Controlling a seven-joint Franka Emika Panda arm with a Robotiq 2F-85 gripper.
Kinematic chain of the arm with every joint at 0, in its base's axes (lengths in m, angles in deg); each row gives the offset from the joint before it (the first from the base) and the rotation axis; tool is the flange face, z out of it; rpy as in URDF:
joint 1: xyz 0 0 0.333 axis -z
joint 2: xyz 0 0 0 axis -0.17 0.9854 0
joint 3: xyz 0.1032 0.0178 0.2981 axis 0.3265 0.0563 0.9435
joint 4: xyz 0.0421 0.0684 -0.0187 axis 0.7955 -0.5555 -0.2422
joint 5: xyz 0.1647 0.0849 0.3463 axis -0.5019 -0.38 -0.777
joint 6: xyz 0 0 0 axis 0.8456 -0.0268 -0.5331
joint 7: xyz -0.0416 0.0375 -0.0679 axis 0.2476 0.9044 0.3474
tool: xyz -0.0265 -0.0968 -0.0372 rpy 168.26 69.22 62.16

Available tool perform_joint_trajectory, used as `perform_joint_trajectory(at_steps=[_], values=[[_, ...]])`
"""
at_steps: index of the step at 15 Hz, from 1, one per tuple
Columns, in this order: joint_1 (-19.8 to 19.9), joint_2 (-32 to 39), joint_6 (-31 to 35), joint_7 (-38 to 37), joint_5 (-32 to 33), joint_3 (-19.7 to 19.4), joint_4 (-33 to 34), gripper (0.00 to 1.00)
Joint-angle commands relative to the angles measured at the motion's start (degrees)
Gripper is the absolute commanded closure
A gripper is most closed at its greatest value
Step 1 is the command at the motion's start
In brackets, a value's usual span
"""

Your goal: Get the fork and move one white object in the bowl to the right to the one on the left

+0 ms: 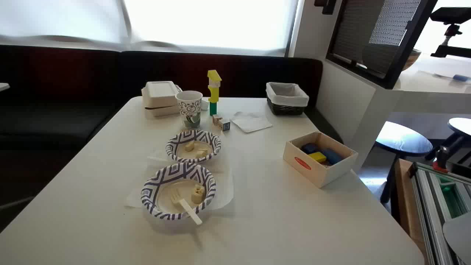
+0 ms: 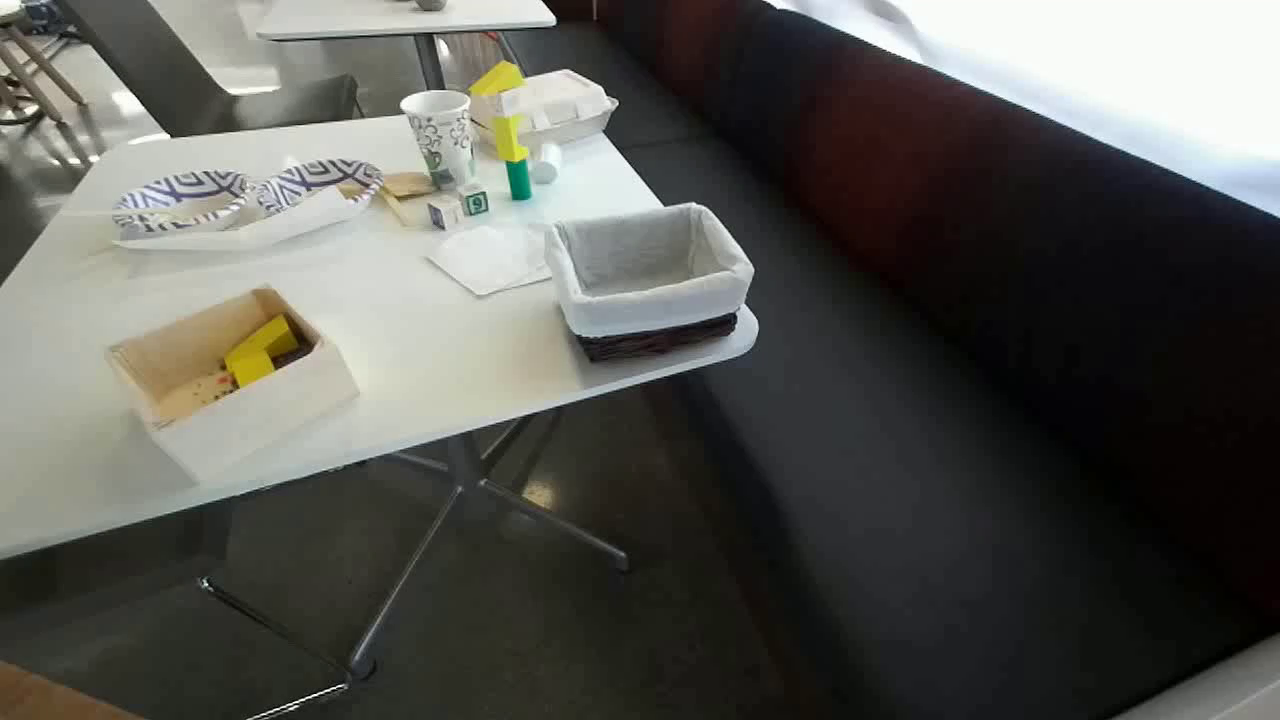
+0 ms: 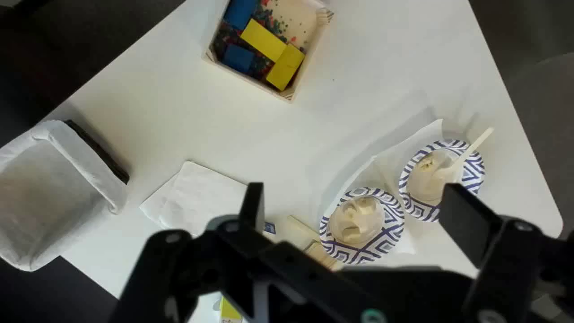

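In the wrist view the gripper (image 3: 356, 211) stands wide, its jaws spread well apart above the table (image 3: 166, 121). In an exterior view, the white plastic fork (image 1: 188, 210) leans in the nearer patterned paper bowl (image 1: 176, 171), tines inside near a pale chunk (image 1: 198, 194), handle across the rim. A wooden box (image 1: 331, 175) holding blue and yellow blocks (image 1: 317, 157) sits well apart from it. Just past the nearer bowl, the farther patterned paper bowl (image 1: 173, 147) holds several pale pieces (image 1: 201, 152); a thin white sheet (image 1: 224, 186) lies under both. Behind are small printed cubes (image 1: 224, 125), a folded napkin (image 1: 252, 123), an upright paper cup (image 1: 189, 109), a yellow-and-green block tower (image 1: 213, 94), a white-lined basket (image 1: 289, 99) and a lidded takeout clamshell (image 1: 162, 93).
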Motion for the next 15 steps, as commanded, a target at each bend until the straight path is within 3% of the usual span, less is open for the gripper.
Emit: perform_joint_trajectory(at_steps=[1,9,15], values=[[0.8,0.1,-0.2,0.3,-0.3,0.7,0.1,0.00],[0.8,0.1,-0.2,0.3,-0.3,0.7,0.1,0.00],[-1.1,5.2,8.2,-10.0,-3.0,6.8,-0.7,0.00]])
